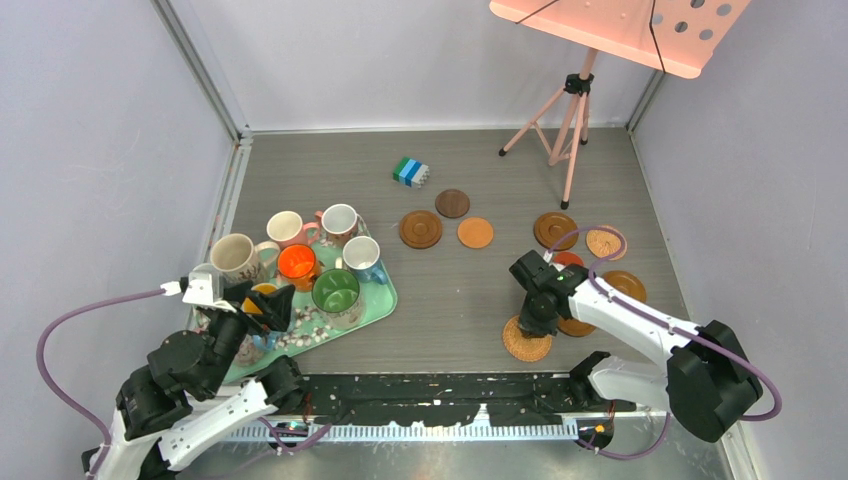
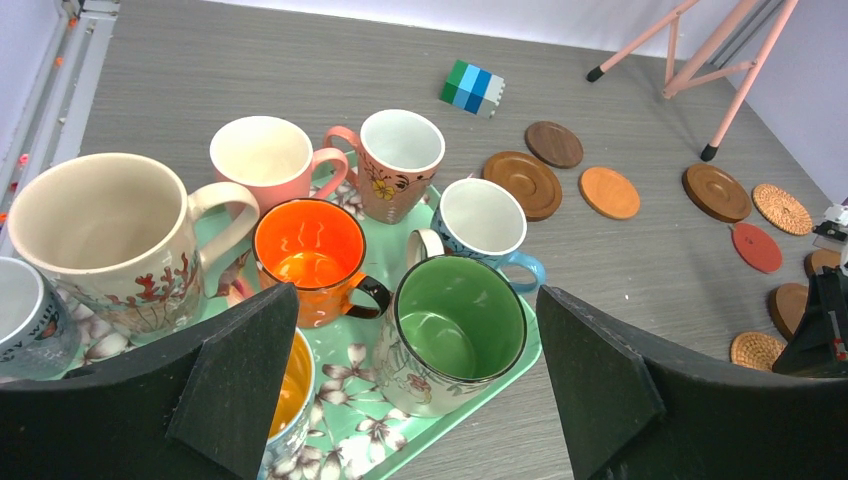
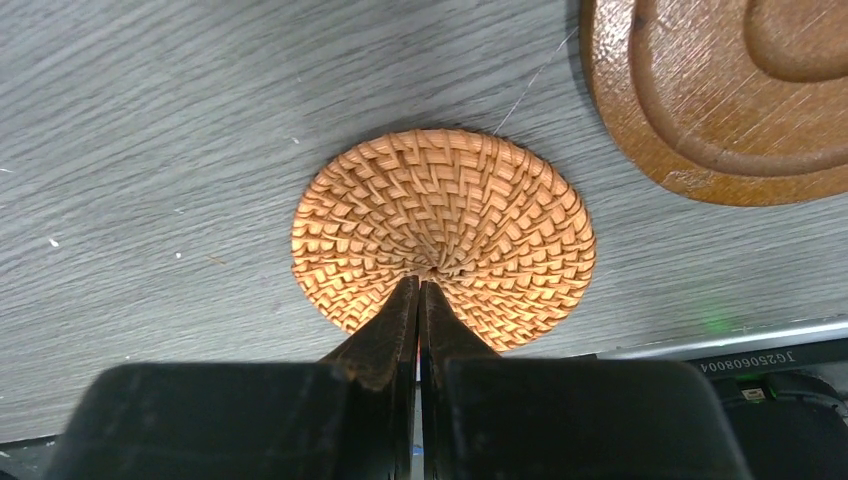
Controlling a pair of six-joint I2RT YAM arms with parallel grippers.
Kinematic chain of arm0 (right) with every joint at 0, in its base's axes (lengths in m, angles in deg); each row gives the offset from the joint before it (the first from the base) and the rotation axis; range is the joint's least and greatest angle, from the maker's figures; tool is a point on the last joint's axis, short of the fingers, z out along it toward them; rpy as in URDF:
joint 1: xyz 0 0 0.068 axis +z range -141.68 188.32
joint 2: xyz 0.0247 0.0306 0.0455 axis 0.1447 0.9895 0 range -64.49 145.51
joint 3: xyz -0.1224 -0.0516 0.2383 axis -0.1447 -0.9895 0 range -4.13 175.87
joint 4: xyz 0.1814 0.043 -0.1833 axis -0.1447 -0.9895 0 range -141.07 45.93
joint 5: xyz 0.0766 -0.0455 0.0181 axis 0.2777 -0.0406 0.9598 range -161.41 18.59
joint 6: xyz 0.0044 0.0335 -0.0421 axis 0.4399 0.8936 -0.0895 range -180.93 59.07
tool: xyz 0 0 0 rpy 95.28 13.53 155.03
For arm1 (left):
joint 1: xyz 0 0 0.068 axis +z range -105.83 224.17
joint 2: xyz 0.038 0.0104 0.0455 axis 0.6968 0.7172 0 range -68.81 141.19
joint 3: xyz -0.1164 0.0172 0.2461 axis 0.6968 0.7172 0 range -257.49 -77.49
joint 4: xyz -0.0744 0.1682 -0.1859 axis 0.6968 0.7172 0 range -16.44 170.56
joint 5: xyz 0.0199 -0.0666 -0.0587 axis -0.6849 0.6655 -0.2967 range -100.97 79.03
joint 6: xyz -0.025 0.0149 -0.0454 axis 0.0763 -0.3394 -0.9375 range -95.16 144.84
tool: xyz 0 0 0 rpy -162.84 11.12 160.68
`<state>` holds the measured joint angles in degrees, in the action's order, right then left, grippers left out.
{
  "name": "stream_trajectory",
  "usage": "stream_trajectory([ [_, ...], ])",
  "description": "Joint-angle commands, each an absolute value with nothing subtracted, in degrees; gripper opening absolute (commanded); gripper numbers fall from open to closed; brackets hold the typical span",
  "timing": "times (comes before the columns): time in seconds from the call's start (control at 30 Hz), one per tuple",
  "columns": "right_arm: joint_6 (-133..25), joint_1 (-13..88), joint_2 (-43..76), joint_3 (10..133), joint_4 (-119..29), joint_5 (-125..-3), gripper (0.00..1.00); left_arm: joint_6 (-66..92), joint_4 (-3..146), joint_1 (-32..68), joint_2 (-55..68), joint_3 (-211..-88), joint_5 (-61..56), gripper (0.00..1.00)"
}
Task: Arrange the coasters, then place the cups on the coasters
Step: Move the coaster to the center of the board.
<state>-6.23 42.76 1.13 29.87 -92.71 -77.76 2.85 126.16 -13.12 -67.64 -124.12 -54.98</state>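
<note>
1. My right pincer (image 3: 420, 290) is pressed fully closed, its tips resting on the middle of the round woven wicker coaster (image 3: 445, 240).
2. That coaster lies flat on the grey wood-grain desk (image 3: 150, 150), near its front edge, just beside a ridged brown wooden coaster (image 3: 720, 100).
3. My left pincer (image 2: 415, 370) gapes wide, holding nothing, above the green-inside ceramic mug (image 2: 450, 335) standing upright on the mint-green floral tray (image 2: 370, 435).

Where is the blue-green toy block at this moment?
In the top external view the toy block lies alone at the far middle of the table, just left of the dark brown coaster and beyond the mint-green tray of mugs.
</note>
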Motion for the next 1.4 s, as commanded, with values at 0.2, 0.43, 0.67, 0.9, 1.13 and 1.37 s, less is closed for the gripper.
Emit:
stream_trajectory([
  [0.2,-12.6,42.8,-1.5,39.2,-88.8,-83.7,0.05,4.7,124.9,-13.2,-67.2,-125.4,-55.0,0.94],
  [0.43,-29.4,42.2,1.1,38.9,-61.3,-77.6,0.05,6.0,128.8,-13.2,-66.2,-126.5,-55.1,0.96],
  [0.67,-38.0,38.8,18.5,50.0,-50.7,-75.8,0.25,7.1,127.5,-13.2,-64.4,-125.2,-54.4,0.96],
  [0.9,-38.7,35.0,34.8,59.8,-47.9,-72.7,0.28,7.4,128.2,-13.2,-60.7,-125.5,-53.1,0.96],
  [1.13,-37.0,32.0,40.7,61.5,-47.3,-67.3,0.26,7.5,129.1,-13.2,-57.7,-126.0,-52.7,0.96],
  [1.37,-36.3,31.3,40.6,58.2,-47.7,-65.1,0.23,7.7,128.9,-13.2,-58.5,-125.9,-52.5,0.96],
])
